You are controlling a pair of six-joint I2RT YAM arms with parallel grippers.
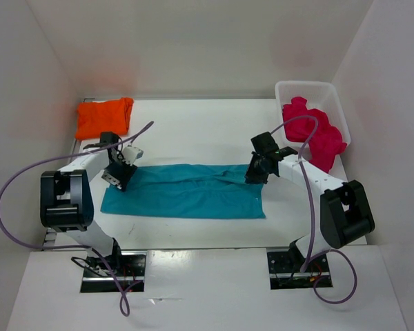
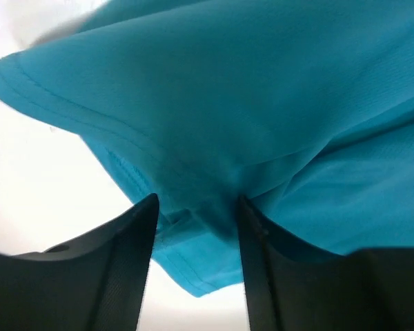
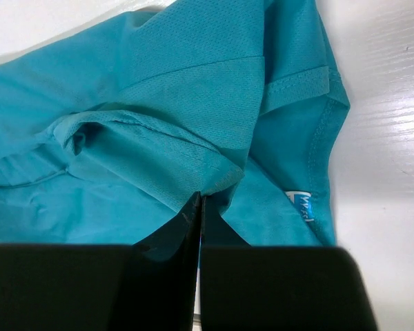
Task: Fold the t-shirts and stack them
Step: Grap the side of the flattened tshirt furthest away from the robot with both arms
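Teal shirt [image 1: 186,193] lies folded lengthwise, orange shirt [image 1: 103,117] beyond its left end, pink shirt [image 1: 314,131] in basket [image 1: 307,86] beyond its right; left gripper [image 2: 195,207] parted, cloth loose between jaws, right gripper [image 3: 198,203] pinched tight on its right-end fold, so lay edges flush, then release.

The teal shirt [image 1: 186,193] lies flat, folded lengthwise, in the middle of the counter [image 1: 193,138]. The orange shirt [image 1: 103,117] sits folded at ten o'clock. The pink-red shirt [image 1: 314,131] is crumpled at two o'clock.

We find one small white tag [image 3: 302,204] with blue print on the teal blue t-shirt [image 3: 159,103], by a stitched edge. We cannot read its lettering; it is too small.
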